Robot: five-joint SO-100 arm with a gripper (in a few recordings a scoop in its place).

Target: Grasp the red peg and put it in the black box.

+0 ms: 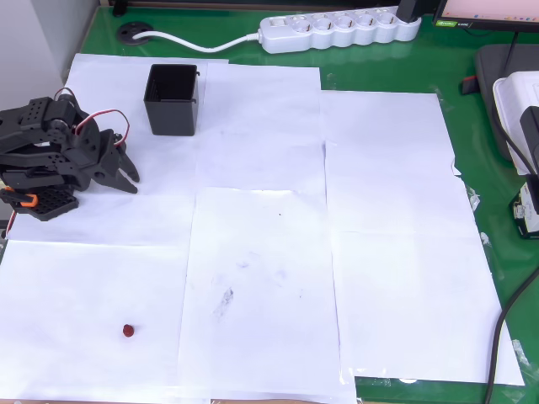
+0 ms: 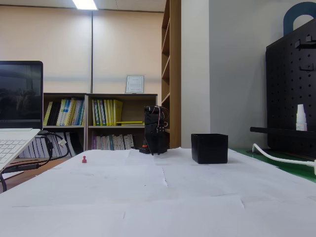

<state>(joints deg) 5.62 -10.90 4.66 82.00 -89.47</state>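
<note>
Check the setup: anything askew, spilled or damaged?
Nothing stands out. The black box stands upright, the red peg lies alone on the paper sheets, and the gripper rests apart from both. Sheets overlap unevenly, nothing more.

One peg, one box, one arm, several sheets of paper.

On the table there is a single tiny dark-red roundish peg, one small square black plastic box with tall straight walls, and one black blocky robot arm carrying one two-finger gripper. One long white power strip lies along the far edge in the overhead view, with a single white cable. The white paper sheets overlap, so I count roughly seven. One open laptop stands at the side in the fixed view.
</note>
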